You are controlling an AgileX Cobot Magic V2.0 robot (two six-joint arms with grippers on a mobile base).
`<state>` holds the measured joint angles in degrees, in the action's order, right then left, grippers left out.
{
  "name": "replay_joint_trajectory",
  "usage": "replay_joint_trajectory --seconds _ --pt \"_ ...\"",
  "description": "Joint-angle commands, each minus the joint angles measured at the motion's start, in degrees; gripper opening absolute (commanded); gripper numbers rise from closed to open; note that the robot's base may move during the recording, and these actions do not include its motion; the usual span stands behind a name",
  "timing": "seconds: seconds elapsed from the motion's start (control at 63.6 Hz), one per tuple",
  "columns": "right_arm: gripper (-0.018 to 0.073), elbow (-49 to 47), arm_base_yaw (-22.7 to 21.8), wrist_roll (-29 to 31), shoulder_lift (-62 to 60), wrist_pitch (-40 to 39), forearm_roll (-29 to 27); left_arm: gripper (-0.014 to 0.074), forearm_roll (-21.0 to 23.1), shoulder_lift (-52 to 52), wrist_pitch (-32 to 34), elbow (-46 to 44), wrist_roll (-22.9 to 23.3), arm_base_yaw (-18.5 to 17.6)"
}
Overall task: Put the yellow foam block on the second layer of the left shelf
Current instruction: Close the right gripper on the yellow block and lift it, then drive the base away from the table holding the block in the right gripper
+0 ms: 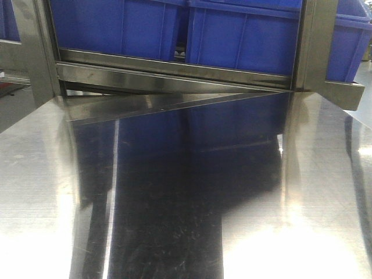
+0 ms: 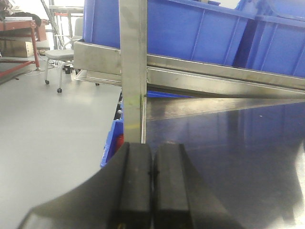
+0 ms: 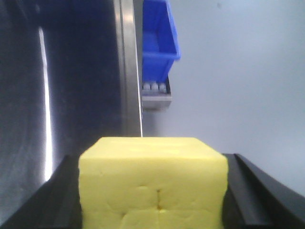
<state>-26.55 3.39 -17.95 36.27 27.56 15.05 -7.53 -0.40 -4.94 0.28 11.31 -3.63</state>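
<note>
The bright yellow matte foam block (image 3: 152, 186) sits clamped in the black right gripper (image 3: 152, 160), with the steel shelf edge (image 3: 127, 67) at its twelve o'clock; the left gripper (image 2: 152, 162) is closed on nothing. Carry it level and clear that edge before lowering

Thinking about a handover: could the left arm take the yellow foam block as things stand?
Probably not yet: the right gripper clamps the yellow foam block from both sides, and the left gripper is shut, with the block nowhere in its view.
</note>
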Motion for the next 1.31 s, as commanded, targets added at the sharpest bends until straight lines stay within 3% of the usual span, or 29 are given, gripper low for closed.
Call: replay_joint_trajectory --seconds 0.0,0.472,1.29 --pt "0.0299 -1.0 -0.3 0.7 -5.7 -4.6 0.8 0.0137 0.4 -0.6 4.9 1.6 0.2 0.0" --pt "0.0299 -1.0 -0.3 0.8 -30.9 -5.3 0.9 0.0137 0.4 -0.6 4.9 1.6 0.2 0.0" --pt "0.0299 -1.0 -0.3 0.8 -31.7 -5.4 0.9 0.0137 0.4 -0.6 4.9 1.6 0.2 0.0"
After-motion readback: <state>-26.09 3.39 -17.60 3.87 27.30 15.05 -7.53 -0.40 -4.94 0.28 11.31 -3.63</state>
